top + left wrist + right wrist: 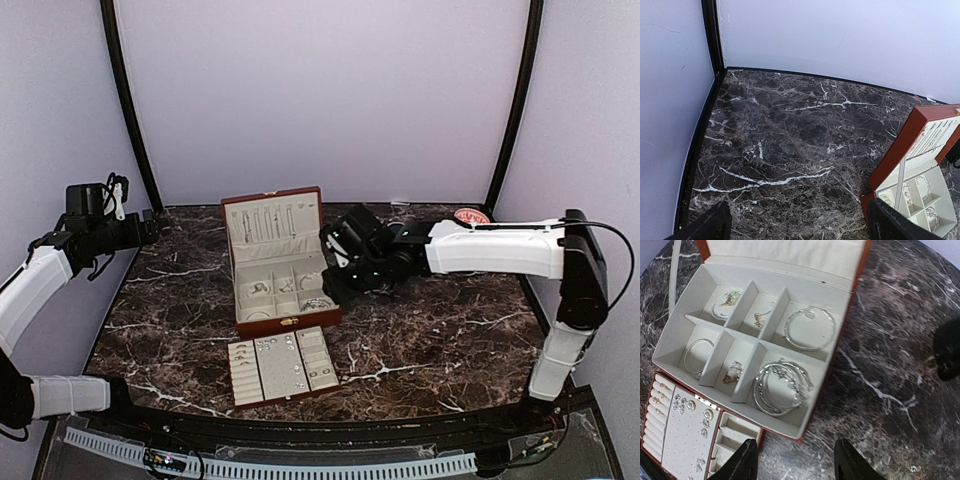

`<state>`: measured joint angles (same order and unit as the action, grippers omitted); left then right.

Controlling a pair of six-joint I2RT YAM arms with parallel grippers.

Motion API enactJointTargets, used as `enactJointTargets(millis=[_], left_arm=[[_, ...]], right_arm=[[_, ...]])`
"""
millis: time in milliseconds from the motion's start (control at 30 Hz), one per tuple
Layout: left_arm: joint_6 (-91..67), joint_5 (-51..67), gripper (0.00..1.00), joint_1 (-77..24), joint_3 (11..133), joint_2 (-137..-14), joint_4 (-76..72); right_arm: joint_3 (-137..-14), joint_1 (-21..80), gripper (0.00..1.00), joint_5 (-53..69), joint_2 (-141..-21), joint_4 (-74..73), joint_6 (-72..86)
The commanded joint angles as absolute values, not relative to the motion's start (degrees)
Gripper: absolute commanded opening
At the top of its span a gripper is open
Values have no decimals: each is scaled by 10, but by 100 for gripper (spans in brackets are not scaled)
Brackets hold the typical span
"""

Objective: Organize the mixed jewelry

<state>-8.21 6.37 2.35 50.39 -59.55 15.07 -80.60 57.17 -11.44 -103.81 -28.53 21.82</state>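
The reddish-brown box stands open mid-table, its lid upright with thin chains. Its cream compartments hold silvery jewelry: a pile of bangles, a hoop, a thin ring-shaped piece and a small ring. A flat tray with earrings lies in front of the box. My right gripper is half open and empty, just above the table at the box's front right corner. My left gripper is open and empty, raised over the far left of the table.
A small pink patterned bowl sits at the back right corner. A dark shape shows right of the box in the right wrist view. Pale walls and black posts enclose the marble table. The box's lid shows at the left wrist view's right edge.
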Motion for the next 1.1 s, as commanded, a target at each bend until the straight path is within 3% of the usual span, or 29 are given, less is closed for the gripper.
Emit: enactJointTargets(millis=[0,300,700,1067], left_arm=[[-84,59,97,25,493,-585,144],[-85,57,97,25,492,-591,143],[-85,54,97,25,492,-598,143],[-84,53,96,25,492,-599,143]], right_arm=[[-714,520,53,-141,-957,-326,277],[-535,419,46,-146,-859,-366,342],[-445,375,28,-145,-831,-349,378],[-424,353,21,-107,-824,-297,366]])
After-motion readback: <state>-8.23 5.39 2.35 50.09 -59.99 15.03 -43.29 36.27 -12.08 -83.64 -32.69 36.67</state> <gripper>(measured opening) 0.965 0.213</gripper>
